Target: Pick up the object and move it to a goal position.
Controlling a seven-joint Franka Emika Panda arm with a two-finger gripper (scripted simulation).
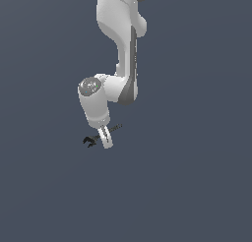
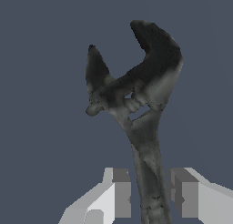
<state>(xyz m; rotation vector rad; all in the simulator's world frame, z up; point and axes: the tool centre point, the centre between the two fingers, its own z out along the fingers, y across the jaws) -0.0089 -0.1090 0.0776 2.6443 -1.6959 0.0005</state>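
The object is a small black wrench (image 1: 90, 140) with its forked jaw toward the exterior view's left and its slim handle running up to the right behind my fingers. In the wrist view the wrench (image 2: 136, 100) fills the frame, with its handle passing between my two fingers. My gripper (image 1: 107, 141) is down at the wrench and straddles the handle, also seen in the wrist view (image 2: 149, 193). A narrow gap shows on each side between pad and handle, so the jaws are open and close to the handle. No goal marker is in view.
A plain dark grey-blue floor (image 1: 187, 187) lies all around. The white arm (image 1: 123, 54) comes down from the top of the exterior view. Nothing else shows.
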